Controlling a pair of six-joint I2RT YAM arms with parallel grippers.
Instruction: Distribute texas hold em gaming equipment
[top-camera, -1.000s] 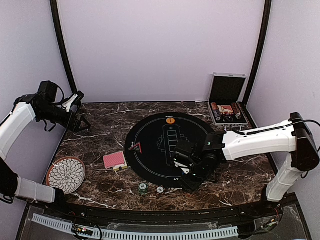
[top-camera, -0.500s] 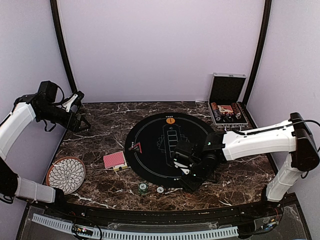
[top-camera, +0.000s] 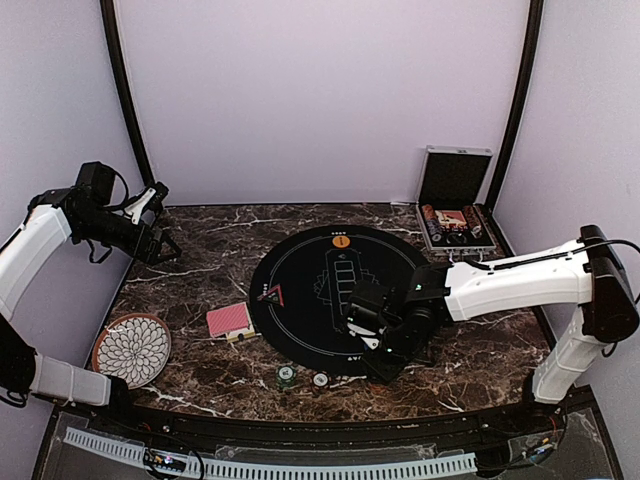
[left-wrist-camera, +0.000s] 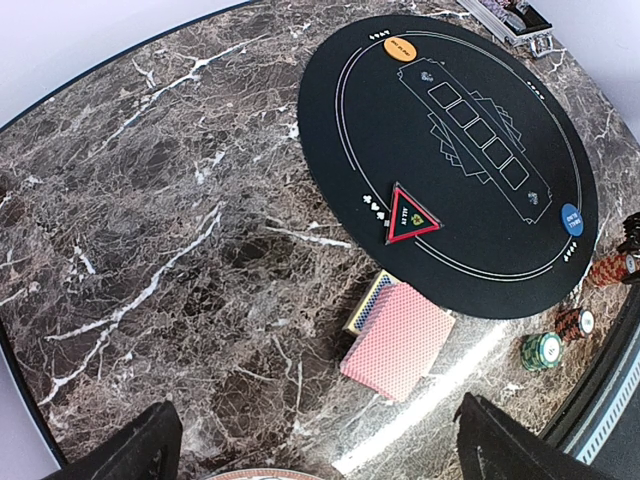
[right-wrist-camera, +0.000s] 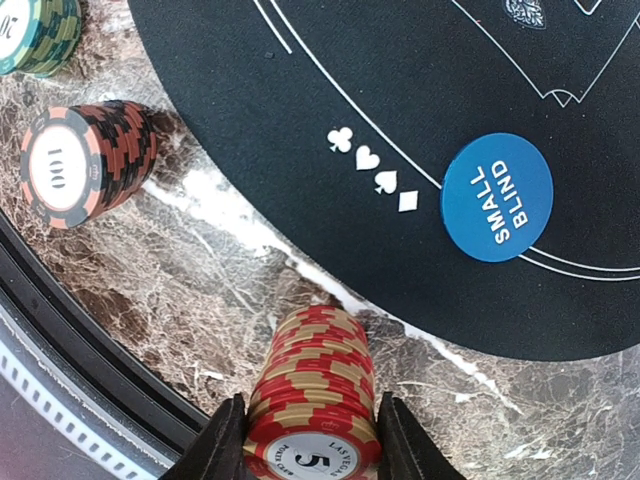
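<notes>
Marble tabletop (left-wrist-camera: 150, 200) spreads wide below the left gripper (left-wrist-camera: 320, 450), held high, fingers (left-wrist-camera: 130, 450) far apart, holding nothing; red-backed cards (left-wrist-camera: 400, 340) lie ahead. Right gripper (right-wrist-camera: 312, 445), down low, squeezes a red chip stack (right-wrist-camera: 312, 380) marked 5, just off the black mat (right-wrist-camera: 400, 80) edge, table rim (right-wrist-camera: 60, 330) close by.

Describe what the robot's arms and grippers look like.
Both arms have white shell links, left arm and right arm, with black joints and thin black cables. The left gripper and right gripper are black, with tapered fingers.
</notes>
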